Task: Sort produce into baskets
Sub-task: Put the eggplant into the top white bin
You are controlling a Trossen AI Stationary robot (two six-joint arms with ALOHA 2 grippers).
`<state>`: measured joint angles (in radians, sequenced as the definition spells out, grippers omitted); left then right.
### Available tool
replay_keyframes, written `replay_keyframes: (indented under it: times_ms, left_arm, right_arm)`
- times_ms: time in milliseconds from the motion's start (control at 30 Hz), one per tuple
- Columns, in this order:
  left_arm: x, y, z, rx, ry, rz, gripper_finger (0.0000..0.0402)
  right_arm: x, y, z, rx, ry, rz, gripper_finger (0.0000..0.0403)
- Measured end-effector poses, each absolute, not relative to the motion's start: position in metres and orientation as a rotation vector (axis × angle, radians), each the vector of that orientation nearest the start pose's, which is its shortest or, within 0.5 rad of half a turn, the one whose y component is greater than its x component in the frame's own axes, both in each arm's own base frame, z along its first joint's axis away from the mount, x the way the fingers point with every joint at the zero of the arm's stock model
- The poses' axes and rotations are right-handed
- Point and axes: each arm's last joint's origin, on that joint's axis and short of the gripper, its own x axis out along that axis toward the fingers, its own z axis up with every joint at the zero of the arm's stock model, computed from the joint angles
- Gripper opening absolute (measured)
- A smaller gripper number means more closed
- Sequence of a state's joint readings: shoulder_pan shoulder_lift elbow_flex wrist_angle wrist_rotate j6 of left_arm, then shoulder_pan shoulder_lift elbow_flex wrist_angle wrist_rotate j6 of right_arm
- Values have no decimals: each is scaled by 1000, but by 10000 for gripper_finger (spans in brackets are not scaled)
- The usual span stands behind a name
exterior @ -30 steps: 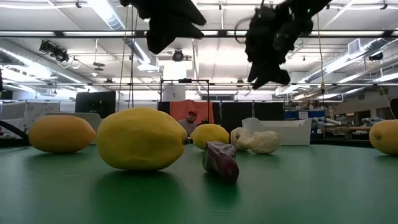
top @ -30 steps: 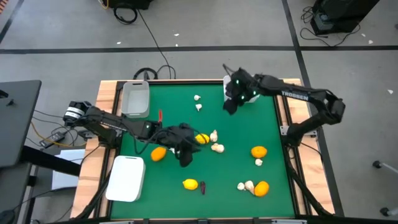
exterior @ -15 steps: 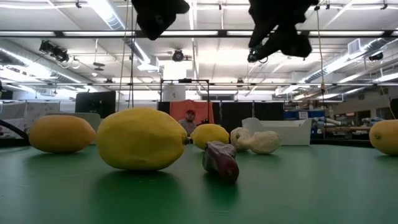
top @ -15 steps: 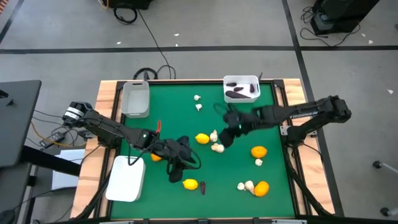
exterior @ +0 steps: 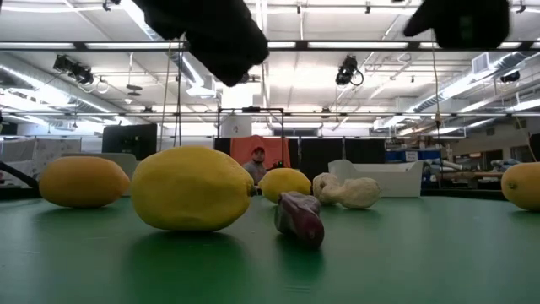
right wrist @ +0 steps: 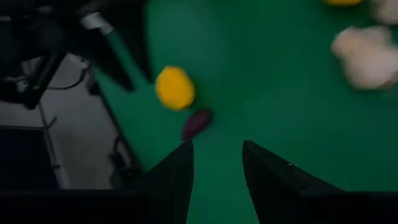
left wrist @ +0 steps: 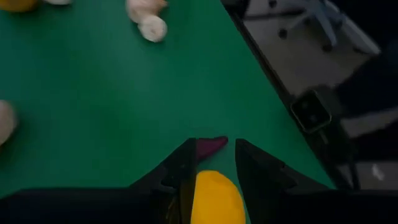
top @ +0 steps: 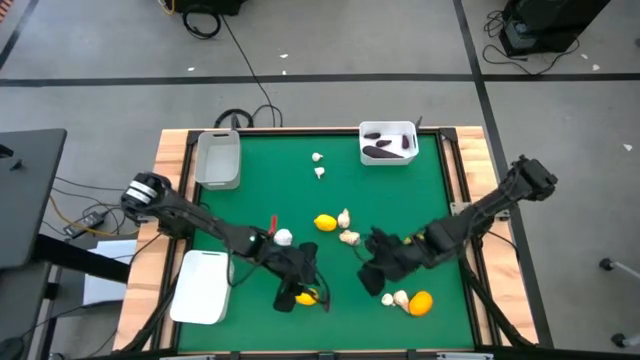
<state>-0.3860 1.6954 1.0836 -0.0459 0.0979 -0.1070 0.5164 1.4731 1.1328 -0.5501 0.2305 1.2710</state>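
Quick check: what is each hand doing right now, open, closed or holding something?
Left hand: open above the lemon, not clearly gripping.
Right hand: open, holding nothing, above the table.

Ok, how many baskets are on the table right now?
3: a greyish basket at the table's top left in the high view, a white basket at top right holding dark pieces, and a plain white basket at bottom left. None looks hidden.

A green table [top: 280, 190] with wooden edges. On it: three baskets [top: 218, 160], yellow lemons [top: 325, 223], oranges, garlic bulbs [top: 318, 172] and a purple eggplant piece [exterior: 299, 219].
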Motion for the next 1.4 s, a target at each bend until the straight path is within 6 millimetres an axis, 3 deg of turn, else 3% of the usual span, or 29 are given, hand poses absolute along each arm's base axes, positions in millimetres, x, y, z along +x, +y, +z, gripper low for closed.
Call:
replay_keyframes:
  times_ms: [200, 400, 600, 900, 1167, 1400]
  left_arm:
    - [347, -150, 193, 49, 657, -474, 118]
    - [356, -160, 173, 86, 630, -495, 125]
    - [360, -166, 152, 140, 633, -461, 173]
    - [361, -168, 137, 291, 639, -478, 252]
    - [376, -174, 131, 309, 685, -473, 248]
    - [385, -177, 127, 354, 745, -483, 220]
  right_arm:
    - [260, 172, 250, 924, 915, -337, 148]
    - [264, 190, 230, 973, 952, -377, 148]
    - [272, 199, 219, 1007, 955, -353, 148]
    - [273, 202, 220, 1031, 949, -328, 148]
    - [273, 202, 220, 1042, 959, -313, 148]
    - [274, 203, 221, 1054, 953, -307, 148]
